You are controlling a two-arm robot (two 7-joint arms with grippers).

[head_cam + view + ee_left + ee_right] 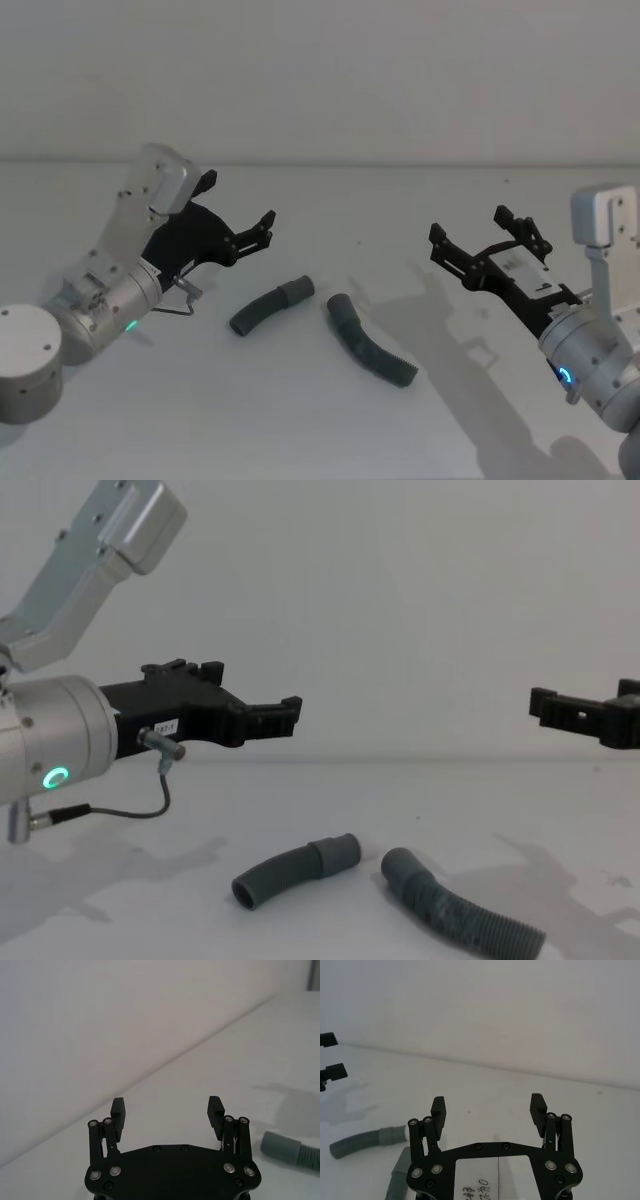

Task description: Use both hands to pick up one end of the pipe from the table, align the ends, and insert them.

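Pipe in two pieces, left piece (268,307) and right piece (372,347), near each other but apart, central on the tabletop (300,425). Left gripper (240,203) and right gripper (470,225) hover to either side, both released, empty.

table (250,420) — white | left pipe piece (270,306) lying flat | right pipe piece (371,352) — beside, apart

Robot lab test bench, plain matte white table (300,430), blank pale grey wall (320,70) behind
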